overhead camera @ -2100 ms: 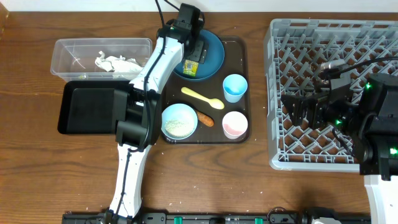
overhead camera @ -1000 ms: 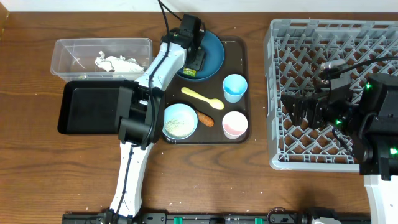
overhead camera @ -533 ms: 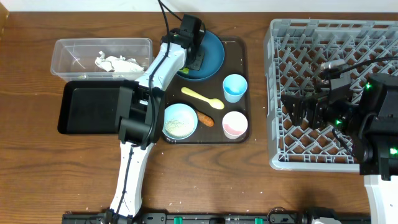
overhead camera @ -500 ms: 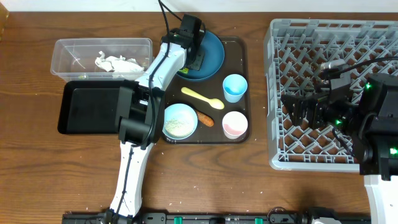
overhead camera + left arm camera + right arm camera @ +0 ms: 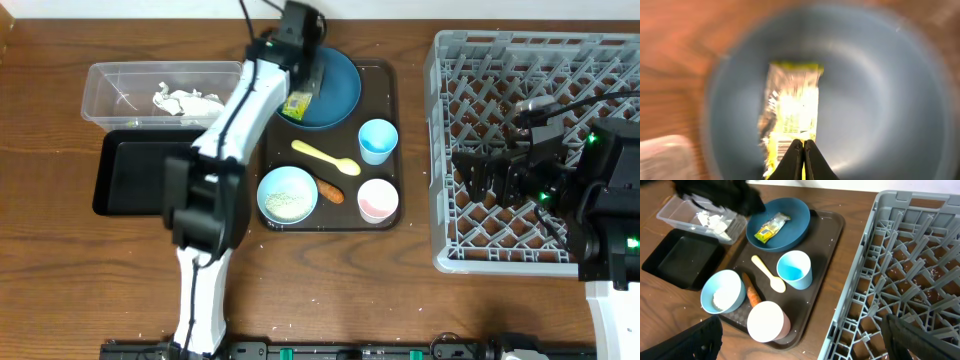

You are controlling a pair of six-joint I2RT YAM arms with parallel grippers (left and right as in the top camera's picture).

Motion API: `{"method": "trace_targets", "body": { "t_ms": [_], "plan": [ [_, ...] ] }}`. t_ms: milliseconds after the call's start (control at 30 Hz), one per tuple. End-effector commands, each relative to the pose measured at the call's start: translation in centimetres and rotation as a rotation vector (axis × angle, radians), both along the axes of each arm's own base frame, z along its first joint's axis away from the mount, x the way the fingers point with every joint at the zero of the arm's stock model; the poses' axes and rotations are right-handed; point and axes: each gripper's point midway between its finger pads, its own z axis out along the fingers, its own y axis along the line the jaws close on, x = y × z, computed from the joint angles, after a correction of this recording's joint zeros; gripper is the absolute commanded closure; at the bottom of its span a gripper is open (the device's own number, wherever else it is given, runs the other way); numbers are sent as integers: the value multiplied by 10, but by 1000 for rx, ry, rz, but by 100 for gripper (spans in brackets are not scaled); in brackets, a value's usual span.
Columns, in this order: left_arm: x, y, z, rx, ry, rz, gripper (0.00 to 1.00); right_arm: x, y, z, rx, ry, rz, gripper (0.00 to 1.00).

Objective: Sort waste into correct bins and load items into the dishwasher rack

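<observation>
My left gripper (image 5: 803,150) is shut, holding nothing, above the yellow-green wrapper (image 5: 790,110), which lies in the dark blue plate (image 5: 335,80). From overhead the wrapper (image 5: 297,105) shows right below the fingertips. Crumpled white paper (image 5: 185,100) lies in the clear tub (image 5: 100,80), and the black tray (image 5: 130,175) sits beside it. On the brown tray (image 5: 392,100) are the bowl (image 5: 288,195) with rice, a carrot piece (image 5: 331,190), the yellow spoon (image 5: 325,157), the light blue cup (image 5: 378,140) and the pink cup (image 5: 378,200). My right gripper (image 5: 490,178) stands open over the grey rack (image 5: 440,150), holding nothing.
The left arm (image 5: 230,130) stretches over the black tray and the brown tray's left edge. The right arm's body (image 5: 600,210) covers the rack's right side. Small crumbs dot the wood between the brown tray and the rack.
My left gripper has shut and risen from the plate. The wrapper, hidden under the gripper before, now shows and has shifted slightly left. The right arm has not moved.
</observation>
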Motion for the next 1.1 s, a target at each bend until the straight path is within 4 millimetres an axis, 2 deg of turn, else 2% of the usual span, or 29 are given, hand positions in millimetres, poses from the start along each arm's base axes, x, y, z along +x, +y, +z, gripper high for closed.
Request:
{"method": "trace_targets", "body": {
  "t_ms": [0, 67, 100, 133, 200, 233, 267, 367, 567, 667, 867, 1067],
  "plan": [
    [0, 4, 46, -26, -78, 30, 94, 1, 2, 7, -3, -17, 8, 1],
    [0, 4, 45, -20, -77, 23, 94, 1, 2, 7, -3, -17, 8, 1],
    [-1, 5, 42, -5, -71, 7, 89, 1, 2, 7, -3, -17, 8, 1],
    [-1, 5, 36, 14, -63, -17, 83, 1, 2, 7, -3, -17, 8, 1],
    [0, 5, 22, 46, -44, -55, 59, 1, 2, 7, -3, -16, 8, 1],
    [0, 5, 12, 63, -30, -75, 52, 1, 2, 7, -3, -16, 8, 1],
    [0, 5, 4, 75, -17, -89, 46, 0, 2, 7, -3, -15, 8, 1],
    [-1, 5, -30, 114, 37, -132, 37, 0, 2, 6, -3, -13, 7, 1],
    [-3, 6, -76, 156, 102, -182, 32, -1, 2, 5, -4, -6, 7, 1],
    [-2, 5, -86, 160, 109, -185, 32, -1, 2, 5, -4, -6, 7, 1],
    [1, 7, -94, 163, 110, -180, 30, -1, 2, 5, -4, -6, 7, 1],
    [-4, 9, -119, 174, 156, -185, 27, -1, 2, 5, -4, -7, 7, 1]
  ]
}}
